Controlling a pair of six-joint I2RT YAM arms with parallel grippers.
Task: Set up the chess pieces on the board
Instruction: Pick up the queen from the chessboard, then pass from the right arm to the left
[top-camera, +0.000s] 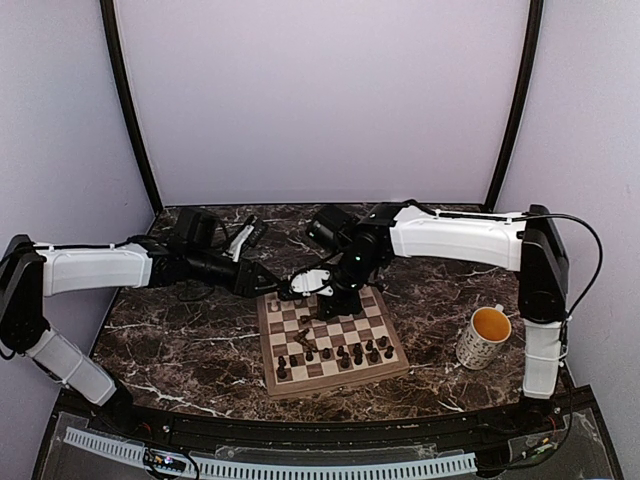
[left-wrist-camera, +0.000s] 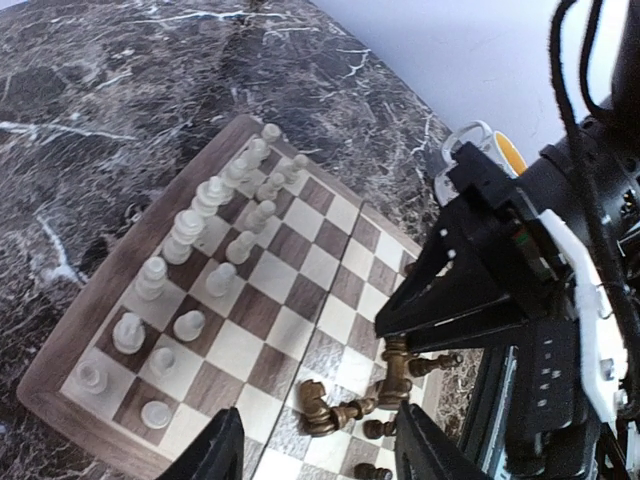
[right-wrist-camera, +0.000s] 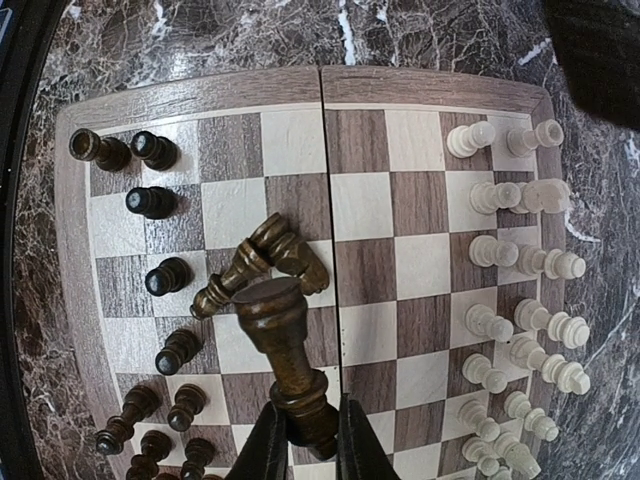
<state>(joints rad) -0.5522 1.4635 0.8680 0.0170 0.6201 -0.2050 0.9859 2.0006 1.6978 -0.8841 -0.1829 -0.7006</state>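
Note:
The board (top-camera: 264, 345) lies between the arms on the marble table. Pale chess pieces (right-wrist-camera: 520, 260) stand in two rows along one side, also in the left wrist view (left-wrist-camera: 190, 230). Dark chess pieces (right-wrist-camera: 150, 200) stand on the opposite side. Two dark pieces (right-wrist-camera: 265, 255) lie toppled near the middle, and the left wrist view shows them too (left-wrist-camera: 325, 410). My right gripper (right-wrist-camera: 305, 440) is shut on the head of a dark brown piece (right-wrist-camera: 285, 340), held tilted above the board with its base away from the fingers. My left gripper (left-wrist-camera: 320, 460) hovers open over the board's edge, holding nothing.
A speckled mug (top-camera: 485, 335) with a yellow inside stands on the table right of the board. Both arms (top-camera: 450, 240) reach in over the board's far edge, their grippers close together. Dark frame posts stand at the back corners.

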